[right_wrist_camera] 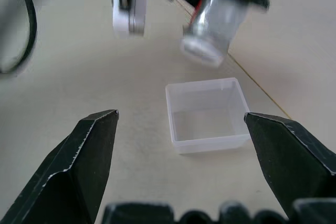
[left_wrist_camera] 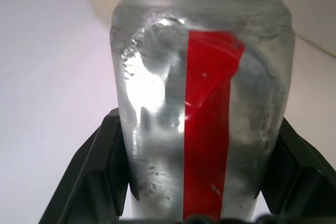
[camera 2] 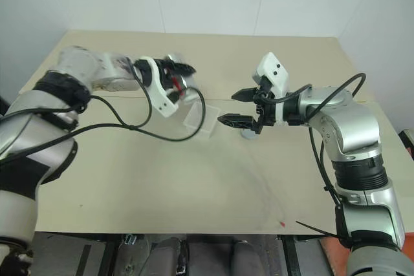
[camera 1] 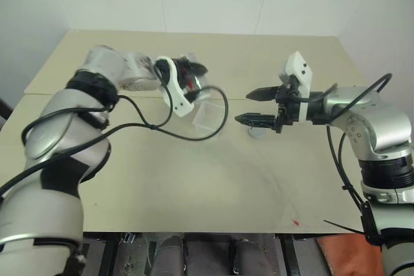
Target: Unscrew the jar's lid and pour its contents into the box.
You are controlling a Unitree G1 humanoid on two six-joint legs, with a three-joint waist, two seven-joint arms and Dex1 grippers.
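My left gripper (camera 1: 192, 71) is shut on the silvery jar (left_wrist_camera: 199, 103), its black fingers (left_wrist_camera: 89, 182) pressing both sides beside the red stripe. The jar (right_wrist_camera: 215, 30) hangs tilted in the air, its uncapped mouth pointing down toward the clear box (right_wrist_camera: 207, 114), which stands on the table below it, nearer the front and to the right. I see nothing inside the box (camera 1: 208, 116). To the right of the box, my right gripper (camera 1: 257, 106) is held above the table, open and holding nothing. The grey lid (camera 1: 257, 132) lies flat on the table under its lower finger.
The beige table (camera 1: 194, 185) has a seam across its middle and a small red mark (camera 1: 295, 222) near the front right edge. A black cable (camera 1: 194, 135) from my left arm loops low beside the box. White walls close off the back.
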